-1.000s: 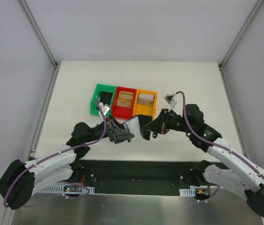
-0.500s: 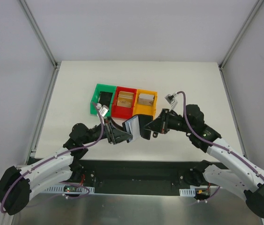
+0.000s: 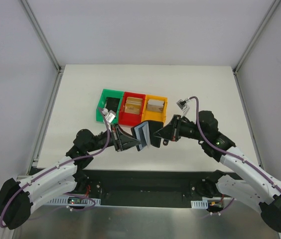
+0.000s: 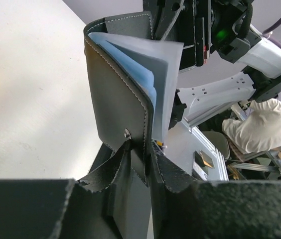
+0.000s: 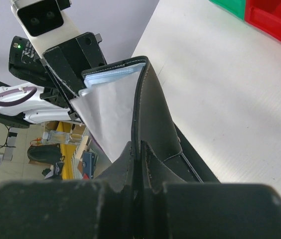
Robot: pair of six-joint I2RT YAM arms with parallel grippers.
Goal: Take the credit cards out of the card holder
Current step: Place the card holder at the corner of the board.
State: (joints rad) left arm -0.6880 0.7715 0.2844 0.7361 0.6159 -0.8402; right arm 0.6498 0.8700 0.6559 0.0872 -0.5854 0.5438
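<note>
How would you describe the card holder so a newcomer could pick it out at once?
On the white table, look just nearer than the row of green, red and orange bins. There the left gripper and right gripper hold the card holder between them: black, folding, half open, with pale blue-grey inner panels, unlike the bright bins.

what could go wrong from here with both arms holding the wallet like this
1. The left gripper and right gripper each pinch only an edge of the card holder, one black flap each, so it might slip and drop onto the table.
2. Both grippers are shut on it, so neither is free to pull a card. Releasing one side might let the grey-blue panels fold shut.
</note>
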